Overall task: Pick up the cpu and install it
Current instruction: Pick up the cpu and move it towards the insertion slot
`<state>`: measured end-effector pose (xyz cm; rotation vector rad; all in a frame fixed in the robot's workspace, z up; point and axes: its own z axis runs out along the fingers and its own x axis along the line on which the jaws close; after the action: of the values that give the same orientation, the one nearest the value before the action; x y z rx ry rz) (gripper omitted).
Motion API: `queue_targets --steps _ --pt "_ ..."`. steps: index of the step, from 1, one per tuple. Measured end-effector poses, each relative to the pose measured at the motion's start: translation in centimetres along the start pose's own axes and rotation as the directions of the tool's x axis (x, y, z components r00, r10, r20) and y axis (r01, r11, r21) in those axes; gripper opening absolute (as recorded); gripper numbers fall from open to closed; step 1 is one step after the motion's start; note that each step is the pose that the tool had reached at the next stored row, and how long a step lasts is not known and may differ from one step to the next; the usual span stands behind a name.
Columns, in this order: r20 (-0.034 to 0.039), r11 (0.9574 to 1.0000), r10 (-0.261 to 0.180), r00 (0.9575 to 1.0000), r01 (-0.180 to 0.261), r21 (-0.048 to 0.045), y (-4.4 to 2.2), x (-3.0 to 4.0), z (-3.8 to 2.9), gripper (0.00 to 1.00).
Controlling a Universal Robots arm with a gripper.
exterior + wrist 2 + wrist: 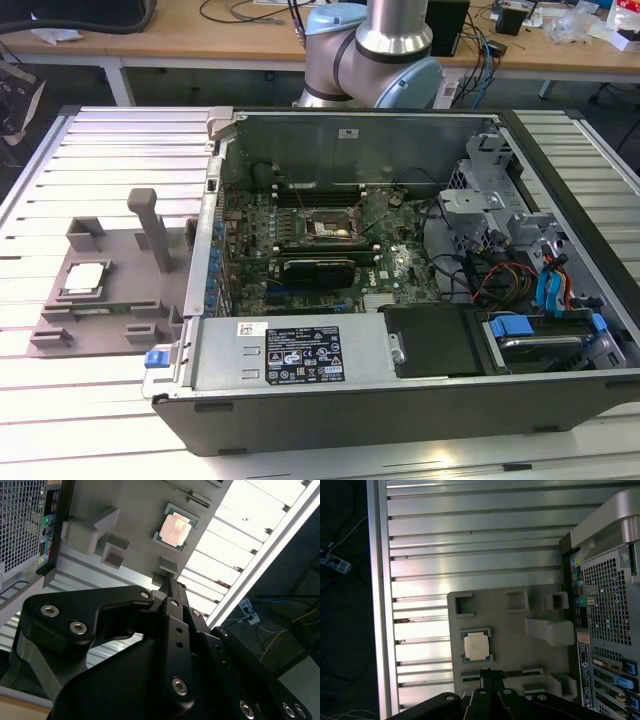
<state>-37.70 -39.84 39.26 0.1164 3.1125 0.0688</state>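
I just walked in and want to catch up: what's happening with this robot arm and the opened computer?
A robot arm's black tool hangs above the grey plastic tray, well away from the small square silvery-topped cpu. The cpu lies flat in its tray recess, not gripped. The tray sits on the slatted metal table beside the opened black computer case, so nothing is installed yet.

- the arm [372, 55] appears at the back of the exterior view as a silver tube with pale blue joint caps, standing roughly upright.
- the gripper [168, 581] [491, 673] is black and is seen in both wrist views from behind its linkage.
- its two fingers [174, 611] run side by side and meet at the tips, with no gap visible and nothing held between them.
- the outer links [85, 614] spread wide from the finger roots and are fastened with silver screws.
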Motion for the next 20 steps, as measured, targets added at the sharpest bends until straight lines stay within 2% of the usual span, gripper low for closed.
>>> queue_targets --steps 5,6,7,9,10,12,13,14,15,16,20 --pt "0.0 1.0 0.0 1.0 0.0 -0.0001 0.0 0.02 0.0 0.11" --pt "0.0 1.0 0.0 1.0 0.0 0.0 0.0 0.02 0.0 0.17" --pt "0.0 1.0 0.0 1.0 0.0 -0.0001 0.0 0.02 0.0 0.17" --pt "0.0 1.0 0.0 1.0 0.0 -0.0001 0.0 0.02 0.0 0.29" --pt "0.0 1.0 0.0 1.0 0.0 0.0 0.0 0.02 0.0 0.48" --pt "0.0 1.0 0.0 1.0 0.0 -0.0001 0.0 0.03 0.0 0.6" --pt "0.0 1.0 0.0 1.0 0.0 0.0 0.0 0.04 0.0 0.6" --pt "0.0005 1.0 0.0 1.0 0.0 0.0078 0.01 0.06 0.0 0.6" --pt "0.0026 0.9993 -0.001 1.0 0.001 0.0367 0.01 0.04 0.0 0.6" --pt "0.0043 0.9984 -0.002 1.0 0.001 0.0571 0.0 0.04 0.01 0.6" --pt "0.0044 0.9983 -0.002 1.0 0.001 0.0586 0.01 0.04 0.0 0.6"
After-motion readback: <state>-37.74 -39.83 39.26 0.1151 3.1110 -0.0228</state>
